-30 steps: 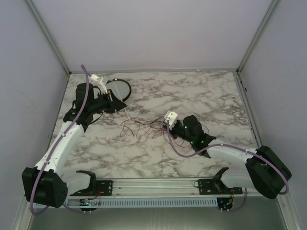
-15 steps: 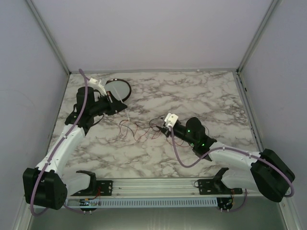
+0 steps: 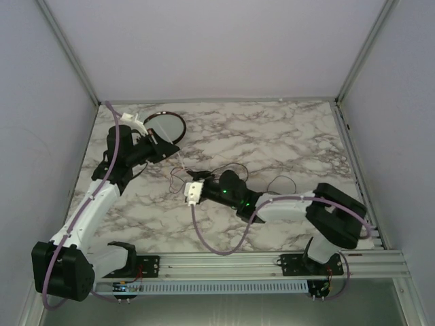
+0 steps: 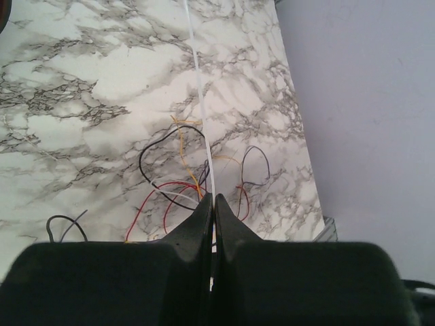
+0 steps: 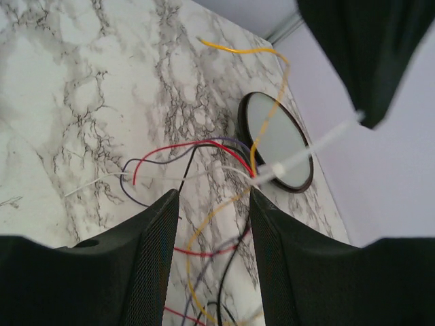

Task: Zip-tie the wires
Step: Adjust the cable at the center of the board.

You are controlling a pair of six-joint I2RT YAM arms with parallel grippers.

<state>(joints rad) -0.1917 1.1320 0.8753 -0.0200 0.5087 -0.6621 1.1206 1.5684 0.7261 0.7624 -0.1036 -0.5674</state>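
The wires [image 3: 212, 176] lie as a loose tangle of red, black, yellow and purple strands on the marble table. My left gripper [image 3: 165, 144] hangs beside the round dish, shut on a white zip tie [image 4: 201, 102]. The strap runs out from its jaws [image 4: 213, 198] over the wires [image 4: 178, 178]. My right gripper [image 3: 188, 185] reaches left over the tangle. It is open, and several strands [image 5: 211, 224] pass loosely between its fingers. The zip tie's head [image 5: 277, 168] sits where the wires cross, just beyond my right gripper [image 5: 212, 204].
A round dark-rimmed dish [image 3: 166, 125] lies at the back left, also seen in the right wrist view [image 5: 275, 139]. A separate black wire loop [image 3: 279, 183] lies right of the tangle. Grey walls close in the table's sides.
My right arm has swung left across the tangle and its jaws have opened. The left gripper has stayed in place, still gripping the zip tie.
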